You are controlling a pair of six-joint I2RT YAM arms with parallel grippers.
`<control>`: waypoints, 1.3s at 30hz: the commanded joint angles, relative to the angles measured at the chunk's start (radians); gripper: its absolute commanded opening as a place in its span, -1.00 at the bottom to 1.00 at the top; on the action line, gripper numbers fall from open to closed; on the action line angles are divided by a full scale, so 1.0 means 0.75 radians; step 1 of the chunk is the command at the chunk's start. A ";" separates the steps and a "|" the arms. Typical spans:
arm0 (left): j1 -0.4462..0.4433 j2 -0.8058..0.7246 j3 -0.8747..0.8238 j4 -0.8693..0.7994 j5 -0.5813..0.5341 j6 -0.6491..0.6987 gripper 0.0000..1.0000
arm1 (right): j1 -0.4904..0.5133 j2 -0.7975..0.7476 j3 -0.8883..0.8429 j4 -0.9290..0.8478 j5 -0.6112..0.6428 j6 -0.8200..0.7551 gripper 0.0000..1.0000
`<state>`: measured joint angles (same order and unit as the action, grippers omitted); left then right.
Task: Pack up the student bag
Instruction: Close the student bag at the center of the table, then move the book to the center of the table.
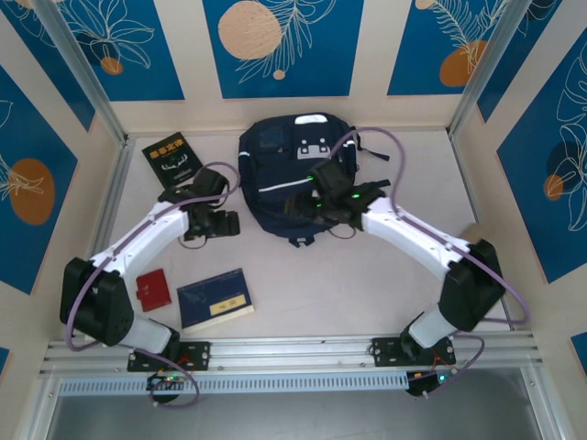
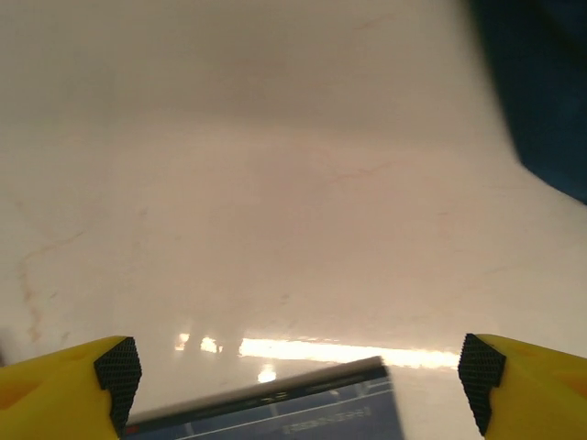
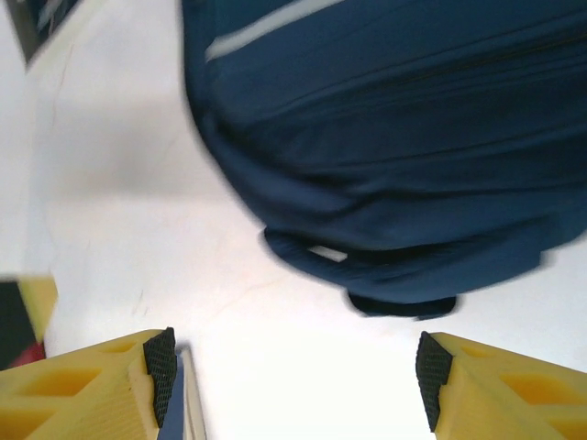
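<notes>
Hovering empty with jaws spread wide, the left gripper (image 2: 298, 376) hangs beside the student bag (image 1: 289, 174) and the right gripper (image 3: 298, 367) over its near end. The bag lies mid-surface, toward the back. Packing seems not yet begun; next probably means opening the bag or fetching the navy book (image 1: 216, 299).

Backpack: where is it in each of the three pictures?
Top external: student bag, far centre.
Left wrist: student bag, blurred, top right corner.
Right wrist: student bag across the upper half.
Shared landmark: the pale table under it.
</notes>
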<state>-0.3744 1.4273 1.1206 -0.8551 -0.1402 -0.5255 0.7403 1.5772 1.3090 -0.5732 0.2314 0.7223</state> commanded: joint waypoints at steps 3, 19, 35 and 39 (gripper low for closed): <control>0.146 -0.081 -0.035 0.005 -0.020 0.030 0.87 | 0.215 0.221 0.150 -0.075 -0.110 -0.219 0.45; 0.394 -0.175 -0.073 0.074 0.047 0.058 0.95 | 0.501 0.782 0.607 -0.447 -0.121 -0.580 0.57; 0.420 -0.188 -0.095 0.091 0.087 0.043 0.92 | 0.423 0.848 0.487 -0.409 0.142 -0.793 0.47; 0.420 -0.179 -0.130 0.112 0.145 0.018 0.92 | 0.352 0.850 0.505 -0.351 0.188 -0.833 0.46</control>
<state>-0.0731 1.3041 1.0489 -0.7856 -0.0811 -0.4973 1.0592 2.1979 1.7123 -0.8375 0.2409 0.1520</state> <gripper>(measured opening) 0.960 0.731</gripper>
